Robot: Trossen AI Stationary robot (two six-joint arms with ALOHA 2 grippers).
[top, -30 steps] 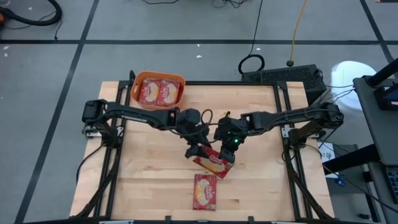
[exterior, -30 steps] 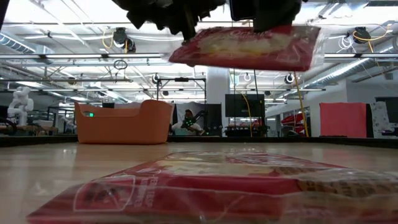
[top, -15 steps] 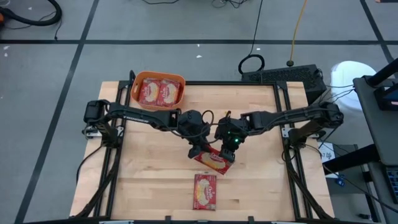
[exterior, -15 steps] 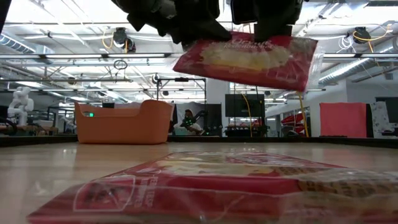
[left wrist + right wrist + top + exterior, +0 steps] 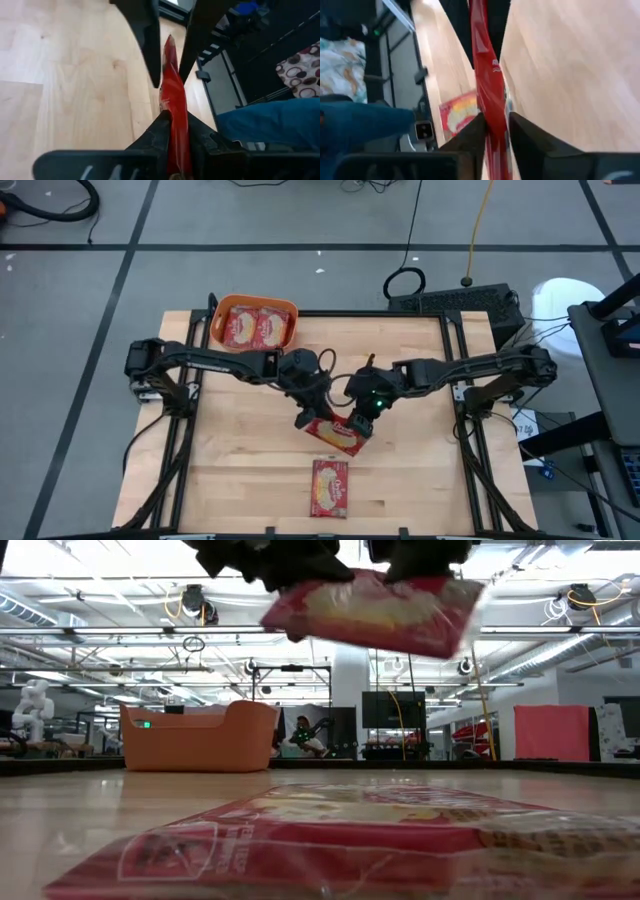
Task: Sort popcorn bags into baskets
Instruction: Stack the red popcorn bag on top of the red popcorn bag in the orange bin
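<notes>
A red popcorn bag hangs above the table's middle between both grippers and shows in the low view. My left gripper is shut on its left end. My right gripper is slightly open, its fingers close on either side of the bag's right end. A second bag lies flat near the table's front edge. The orange basket stands at the far left corner with two bags lying flat inside. My left gripper pinches the held bag's left end between its two fingers, one on each flat side. It comes slanting down from the table's left. The bag is lifted clear of the table and roughly level. My right gripper's fingers flank the bag's right end; whether they touch it I cannot tell.
Bare wood lies between the held bag and the basket. Dark frame rails run along the table's left and right edges. A keyboard and cables lie beyond the far right corner. A person sits far back in the room.
My left gripper has come in onto the bag's left end and taken hold of it. The bag, tipped for a moment with its near side lower, has since gone a little toward the table's left and up, staying clear of the table.
</notes>
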